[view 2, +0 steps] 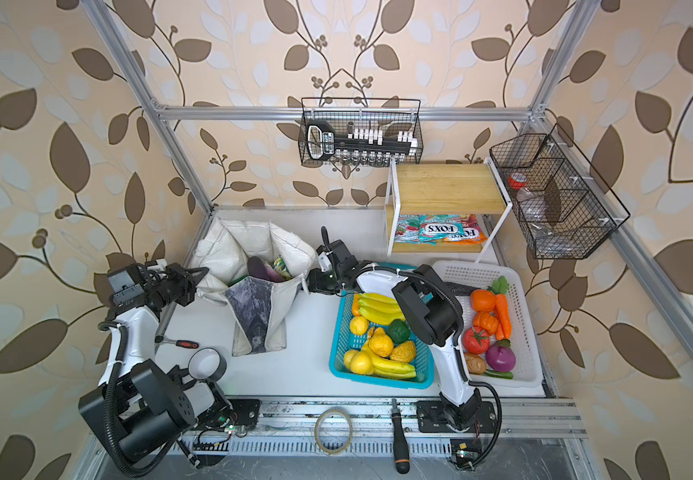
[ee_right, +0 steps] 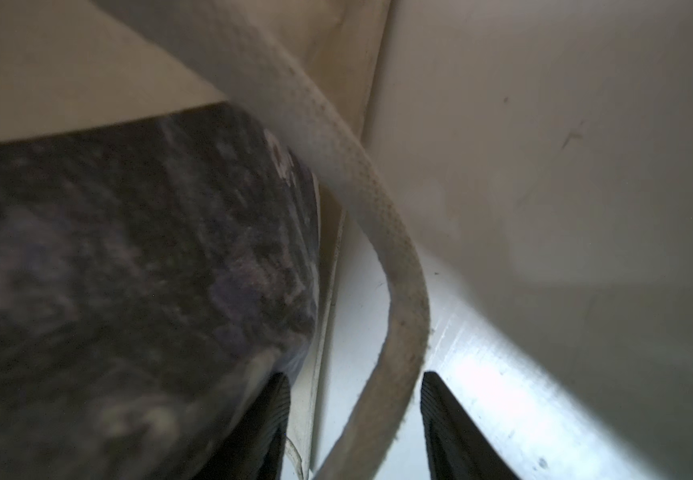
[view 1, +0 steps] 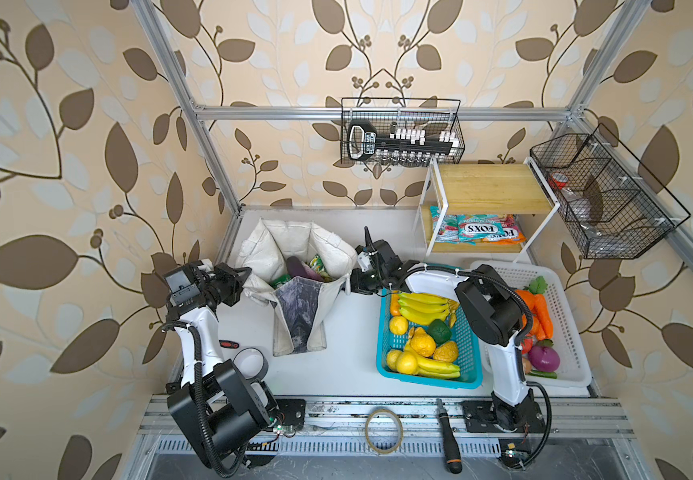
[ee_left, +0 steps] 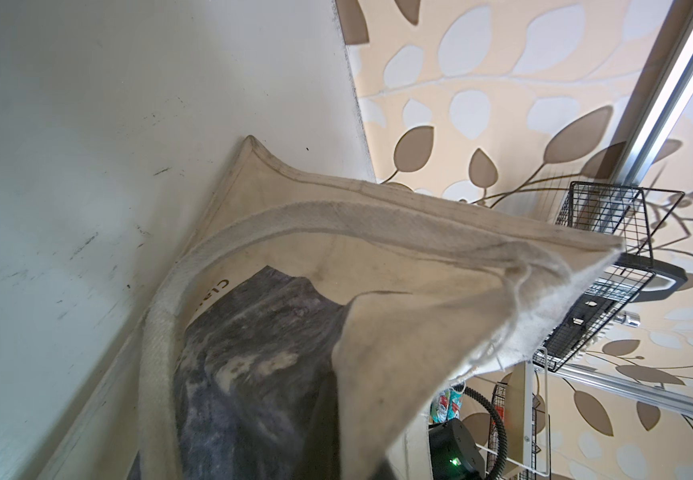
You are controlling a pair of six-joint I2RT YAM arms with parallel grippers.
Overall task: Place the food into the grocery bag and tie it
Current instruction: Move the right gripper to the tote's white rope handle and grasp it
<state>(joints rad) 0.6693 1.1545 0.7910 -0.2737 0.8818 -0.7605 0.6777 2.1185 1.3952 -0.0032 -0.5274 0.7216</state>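
Left gripper [view 1: 247, 276] at the left rim of the off-white fabric grocery bag [view 1: 299, 316], grey mottled panel: fingers pressed together, looks like pinching rim cloth, forearm level. Dark purple toy eggplant [view 1: 299, 268] and green-yellow crinkly snack packet [view 1: 317, 262] sitting inside the bag. Right gripper [ee_right: 355, 375] reaching level to the bag's right rim, fingers spread, straddling the white woven strap handle [ee_right: 409, 299]. I'm aiming to seat the strap deep before closing.

This is probably a lab's robot test booth dressed up as a home pantry. Leaf wallpaper [view 1: 66, 166] hangs behind a bare aluminium frame [view 1: 274, 113], a wire basket [view 1: 402, 132] sits upper centre, and a screwdriver [view 1: 446, 432] lies at the bottom edge.
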